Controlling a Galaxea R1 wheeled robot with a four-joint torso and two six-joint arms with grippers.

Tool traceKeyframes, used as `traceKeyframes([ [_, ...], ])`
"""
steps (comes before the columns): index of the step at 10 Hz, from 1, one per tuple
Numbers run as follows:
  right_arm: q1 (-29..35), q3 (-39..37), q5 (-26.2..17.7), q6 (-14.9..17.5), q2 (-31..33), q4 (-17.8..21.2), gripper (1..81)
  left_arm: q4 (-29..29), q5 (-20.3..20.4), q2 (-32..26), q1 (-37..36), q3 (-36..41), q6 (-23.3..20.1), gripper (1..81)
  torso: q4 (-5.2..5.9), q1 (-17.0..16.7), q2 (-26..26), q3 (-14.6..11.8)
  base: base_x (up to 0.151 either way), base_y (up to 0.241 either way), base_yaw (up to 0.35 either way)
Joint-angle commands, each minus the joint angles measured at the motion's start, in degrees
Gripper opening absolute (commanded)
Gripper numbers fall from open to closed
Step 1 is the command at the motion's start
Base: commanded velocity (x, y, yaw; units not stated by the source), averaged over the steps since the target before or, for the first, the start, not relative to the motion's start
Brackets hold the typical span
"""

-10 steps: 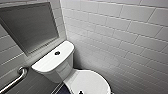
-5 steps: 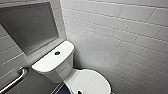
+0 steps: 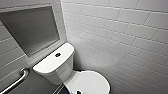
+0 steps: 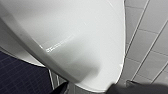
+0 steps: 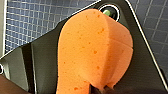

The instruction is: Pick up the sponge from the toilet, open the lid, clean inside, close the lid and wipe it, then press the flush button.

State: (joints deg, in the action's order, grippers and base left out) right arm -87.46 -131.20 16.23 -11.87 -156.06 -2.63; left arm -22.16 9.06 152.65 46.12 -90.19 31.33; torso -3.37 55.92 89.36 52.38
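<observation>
The right fingers (image 5: 94,90) pinch the orange sponge (image 5: 93,50) tight above the dark floor (image 5: 25,25). The white toilet (image 3: 53,65) stands in the corner with its lid (image 3: 90,81) down. I cannot tell if the left gripper (image 4: 86,90), close over the lid, is open or closed.

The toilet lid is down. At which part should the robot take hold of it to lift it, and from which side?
Probably the front rim of the lid, the end farthest from the tank, reached from the front, under the edge. The lid lies flat and closed, its top is smooth and glossy, and the hinge seems to be at the tank end.
</observation>
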Motion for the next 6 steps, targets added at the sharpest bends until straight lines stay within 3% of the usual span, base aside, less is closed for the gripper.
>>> traceKeyframes([
  [1,0.0,0.3,-3.6,-0.1,1.3,-0.5,1.0,2.7,5.0,-1.5,-8.9,6.3,-1.3,81.1,0.00,0.0,0.0,0.1,0.000,0.000,0.000],
  [2,0.0,0.2,-3.6,-0.1,1.3,-0.4,1.0,2.7,5.0,-2.1,-8.9,7.0,-1.2,81.1,0.00,0.0,0.0,-1.3,0.000,0.000,0.000],
  [6,0.0,-0.1,-3.6,-0.1,1.3,-0.2,1.0,2.1,8.1,-4.7,-7.9,7.6,-0.5,81.1,0.00,0.0,0.0,-2.1,0.000,0.000,0.000],
])
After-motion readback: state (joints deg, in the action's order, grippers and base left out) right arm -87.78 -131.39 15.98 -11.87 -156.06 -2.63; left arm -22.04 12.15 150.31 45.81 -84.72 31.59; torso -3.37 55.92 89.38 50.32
